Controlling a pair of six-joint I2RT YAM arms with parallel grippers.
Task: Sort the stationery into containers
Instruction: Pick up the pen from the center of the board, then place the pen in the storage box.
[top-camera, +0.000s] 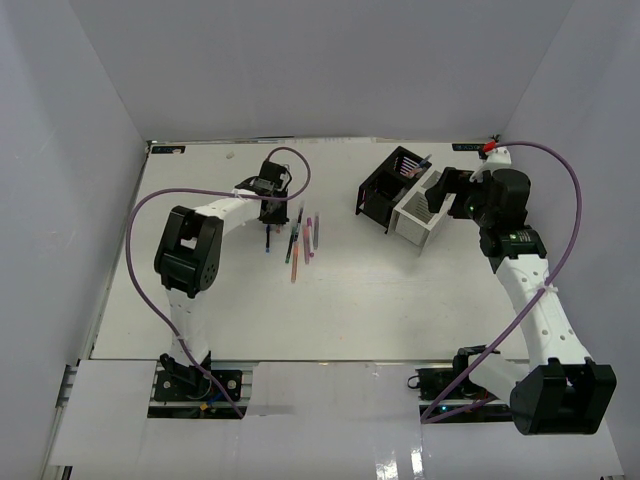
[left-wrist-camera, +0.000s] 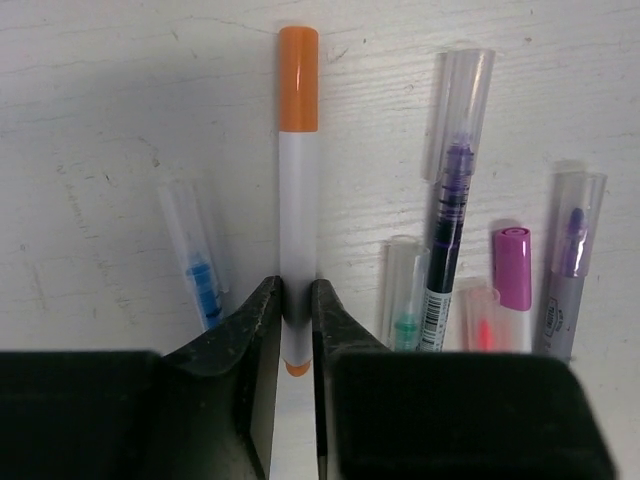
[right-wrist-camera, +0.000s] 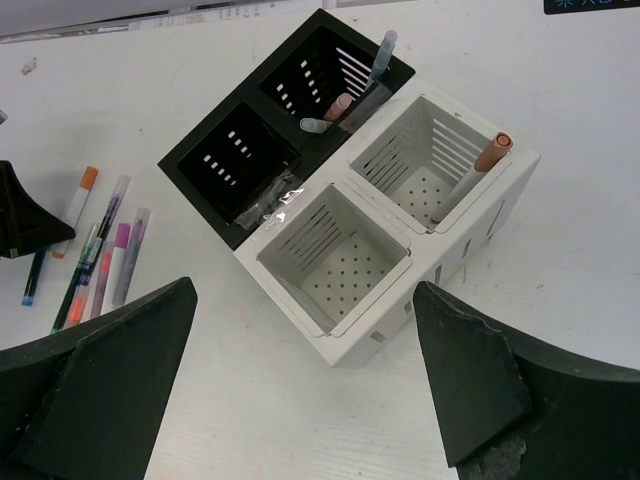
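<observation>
Tabletop (top-camera: 400, 300) is white and walled on three sides, with both arms reaching over it. Left arm (top-camera: 190, 250) bends toward the far left-centre, and right arm (top-camera: 540, 300) stretches to the far right. Black box (right-wrist-camera: 190, 180) and white box (right-wrist-camera: 340, 345) stand there touching side by side, each split into two compartments, the black one farther from the right arm's base. Right gripper (right-wrist-camera: 305, 290) hangs above the white box with its fingers spread wide and nothing between them. Left gripper (left-wrist-camera: 297, 295) is down at the table, its fingers pressed against both sides of the orange-capped pen (left-wrist-camera: 298, 150), which lies flat with its cap pointing away from the wrist. Loose pens lie beside it, well apart from the boxes: a blue pen (left-wrist-camera: 200, 275) on one side, and on the other a purple pen (left-wrist-camera: 450, 200), a teal pen (left-wrist-camera: 405, 320), a red pen (left-wrist-camera: 482, 325), a magenta-capped marker (left-wrist-camera: 512, 268) and a grey marker (left-wrist-camera: 565, 270). One compartment of the black box holds a clear-capped pen (right-wrist-camera: 382, 55) and a pink-capped pen (right-wrist-camera: 337, 106), both leaning. A tan-capped pen (right-wrist-camera: 470, 175) leans in the white box's adjoining compartment.
</observation>
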